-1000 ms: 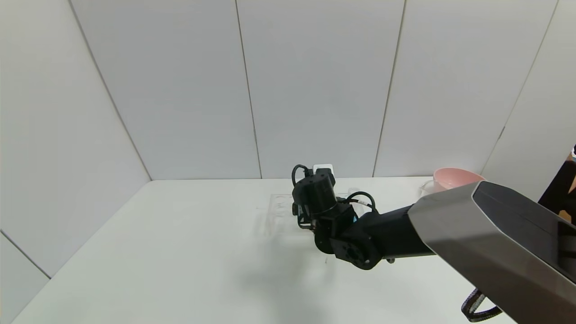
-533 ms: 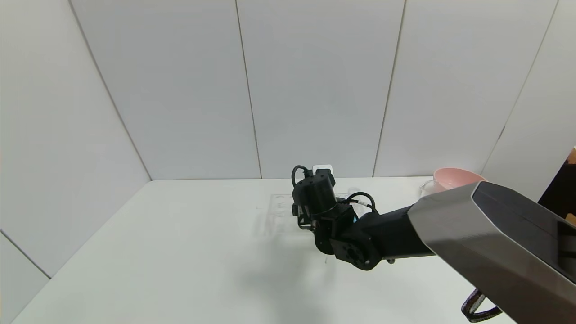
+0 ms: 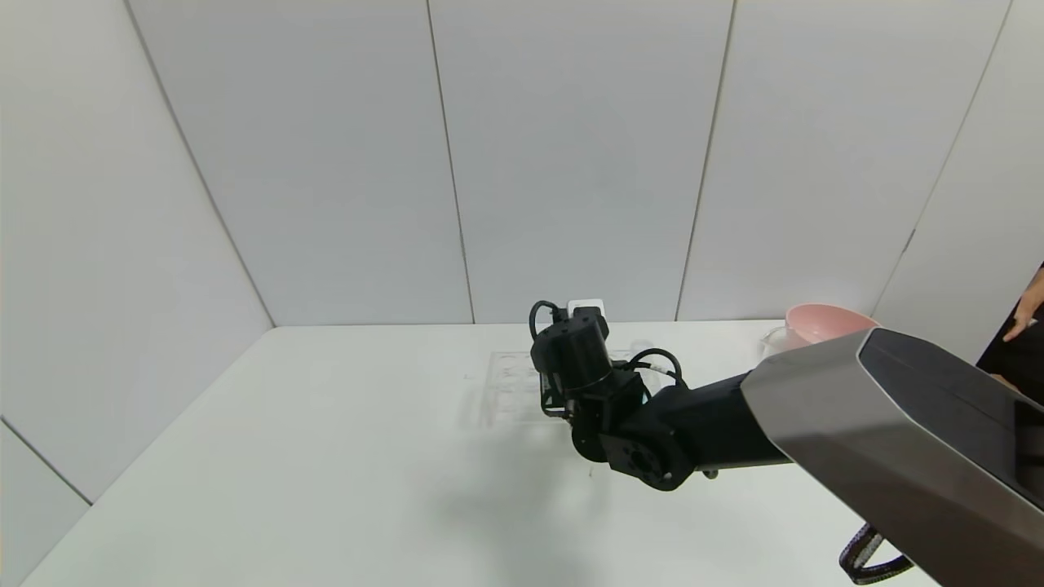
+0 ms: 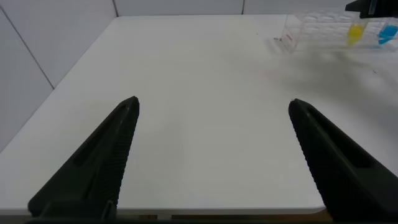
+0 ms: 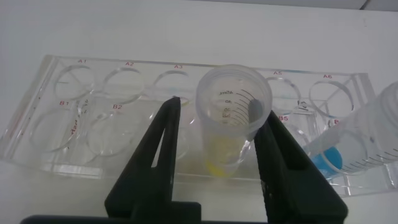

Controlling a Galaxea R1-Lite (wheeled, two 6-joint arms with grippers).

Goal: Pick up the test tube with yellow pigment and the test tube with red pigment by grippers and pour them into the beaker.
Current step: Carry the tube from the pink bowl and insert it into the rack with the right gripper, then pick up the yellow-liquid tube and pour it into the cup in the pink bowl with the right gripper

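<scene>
You see a big white table [image 3: 326,456] with grey walls around it. Your right arm [image 3: 816,432] reaches across the table to a clear rack [image 5: 74,124] with round holes marked A1, A2, B1, B2 and so on. The right gripper [image 5: 214,146] is at that rack, and its two black fingers [image 5: 158,155] sit on both sides of the test tube with yellow pigment [image 5: 231,118]. They are still closing, so it is not yet gripping the tube. The tube is clear, stands upright in the rack, has small lines printed on it, and has a little yellow liquid at the bottom. Just beside it a tube with blue liquid [image 5: 367,140] leans in the rack. From the head view the black wrist hides most of the rack. A pink bowl [image 3: 824,319] sits at the far right of the table. Your left gripper [image 4: 211,155] hangs over a bare part of the table, well apart from the rack, with its fingers spread wide and holding nothing.
</scene>
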